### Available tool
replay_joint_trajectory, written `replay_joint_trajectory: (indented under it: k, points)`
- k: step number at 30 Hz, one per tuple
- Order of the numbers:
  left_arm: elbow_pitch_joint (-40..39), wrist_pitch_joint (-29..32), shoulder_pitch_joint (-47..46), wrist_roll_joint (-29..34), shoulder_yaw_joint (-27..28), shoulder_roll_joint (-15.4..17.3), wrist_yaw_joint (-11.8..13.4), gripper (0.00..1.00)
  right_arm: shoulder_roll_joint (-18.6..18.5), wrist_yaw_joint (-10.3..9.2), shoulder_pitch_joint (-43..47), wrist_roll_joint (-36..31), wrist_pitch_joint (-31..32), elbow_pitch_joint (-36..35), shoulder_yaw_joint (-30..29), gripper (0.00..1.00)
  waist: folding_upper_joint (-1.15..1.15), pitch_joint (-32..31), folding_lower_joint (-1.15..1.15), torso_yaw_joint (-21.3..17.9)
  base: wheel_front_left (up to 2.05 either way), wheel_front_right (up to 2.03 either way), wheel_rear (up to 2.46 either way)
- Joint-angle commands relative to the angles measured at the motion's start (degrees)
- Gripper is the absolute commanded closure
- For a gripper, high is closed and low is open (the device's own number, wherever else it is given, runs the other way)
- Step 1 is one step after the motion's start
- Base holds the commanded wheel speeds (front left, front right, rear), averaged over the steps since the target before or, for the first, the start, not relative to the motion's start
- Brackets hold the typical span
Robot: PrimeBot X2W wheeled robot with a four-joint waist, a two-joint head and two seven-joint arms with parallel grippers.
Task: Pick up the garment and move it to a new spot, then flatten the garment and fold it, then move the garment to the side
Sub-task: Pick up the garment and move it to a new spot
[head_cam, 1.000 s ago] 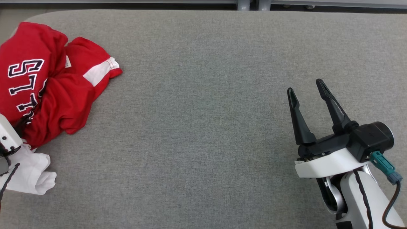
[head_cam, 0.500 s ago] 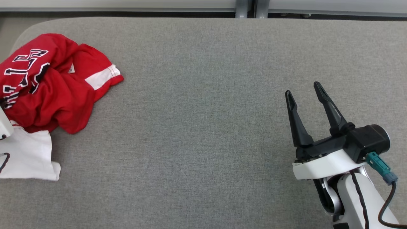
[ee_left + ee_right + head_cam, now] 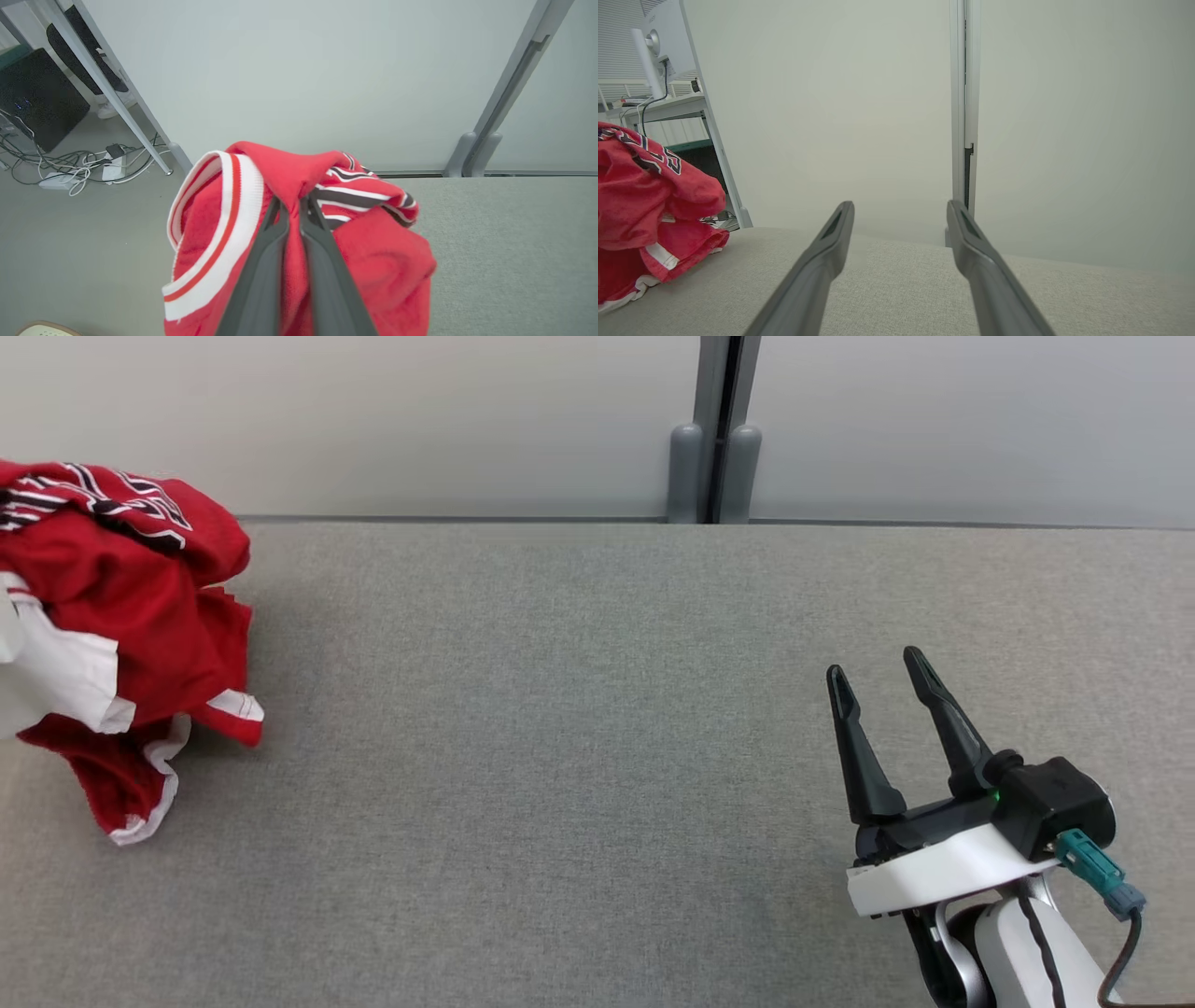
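**Garment raised from the surface by the left tool**

Nearest us, to the right of the grey post (image 3: 714, 448), the right tool (image 3: 873, 665) hangs over the surface (image 3: 560, 756) with its fingers spread wide and nothing between them. Far to the left of the post, the left tool (image 3: 292, 203) has closed tightly on a fold of the red garment (image 3: 121, 607). A second ago the garment lay crumpled; now it hangs bunched, its lowest hem at or just above the surface. We judge the pick-up made, with the carry to a new spot next.

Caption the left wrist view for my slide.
Left gripper shut on a bunched red jersey at the edge of the grey table.
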Motion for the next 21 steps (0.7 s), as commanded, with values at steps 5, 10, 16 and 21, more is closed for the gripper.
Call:
replay_joint_trajectory:
  k: [5, 10, 16, 21]
  points:
    - [-7.7, -0.6, -1.7, -2.9, -2.8, 1.0, -0.1, 1.0, 0.2, 0.11, 1.8, 0.6, -0.3, -0.2, -0.6, 0.0, 0.0, -3.0, 0.0, -3.7, 0.0, 0.0, 0.0]
    - [-16.4, -0.1, -1.6, -4.7, -5.1, 1.1, -0.1, 1.0, 0.3, 0.11, 2.8, 0.9, -0.3, -0.3, -0.8, 0.0, 0.0, -4.2, 0.0, -7.2, 0.0, 0.0, 0.0]
    - [-28.0, 1.3, -0.2, -4.7, -5.9, 0.9, 1.4, 1.0, 0.4, 0.11, 3.2, 0.5, -0.3, -0.8, -1.4, 0.0, 0.0, -4.3, 0.0, -11.8, 0.0, 0.0, 0.0]
    - [-39.0, 2.2, 2.7, -5.7, -5.7, 0.1, 4.5, 1.0, 0.4, 0.11, 3.1, 0.7, -0.3, -1.2, -2.1, 0.0, 0.0, -3.1, 0.0, -15.2, 0.0, 0.0, 0.0]
